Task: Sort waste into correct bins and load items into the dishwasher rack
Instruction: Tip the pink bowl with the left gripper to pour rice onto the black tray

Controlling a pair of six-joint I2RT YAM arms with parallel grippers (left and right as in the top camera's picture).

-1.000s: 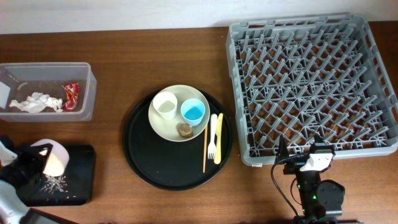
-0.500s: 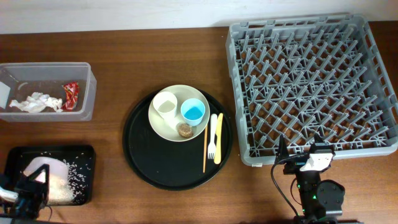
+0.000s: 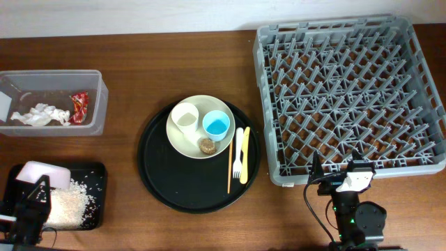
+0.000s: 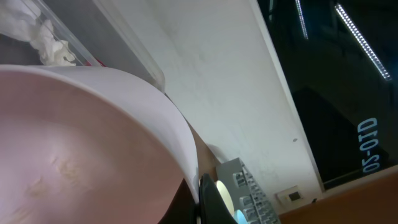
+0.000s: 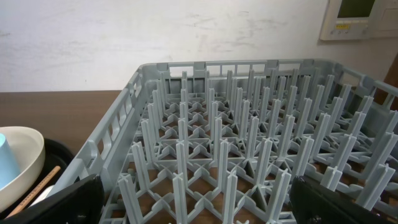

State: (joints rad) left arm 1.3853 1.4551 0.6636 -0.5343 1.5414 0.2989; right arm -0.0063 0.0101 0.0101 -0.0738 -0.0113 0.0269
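— What's nearest?
— The left gripper (image 3: 38, 189), pressed together on the bowl (image 3: 43, 172), which hangs tipped over the tray (image 3: 97, 209). Rice (image 3: 65, 206) lies heaped in that tray (a few grains scattered toward its right side).
— And the right gripper (image 5: 194, 193)?
— Spread wide, just beside the rack's (image 3: 348, 90) near edge.
— Farther on?
— The round tray (image 3: 174, 188) sits mid-table. On it the plate (image 3: 191, 141) carries a white cup (image 3: 185, 117), a blue cup (image 3: 217, 125) and a brown lump (image 3: 206, 145). The stick (image 3: 230, 167), fork (image 3: 237, 153) and knife (image 3: 245, 157) lie just right of the plate.
— Farthest?
— At far left, the tub (image 3: 97, 87) holds napkins (image 3: 38, 115) and a red wrapper (image 3: 79, 106). The rack reaches the table's back edge on the right.
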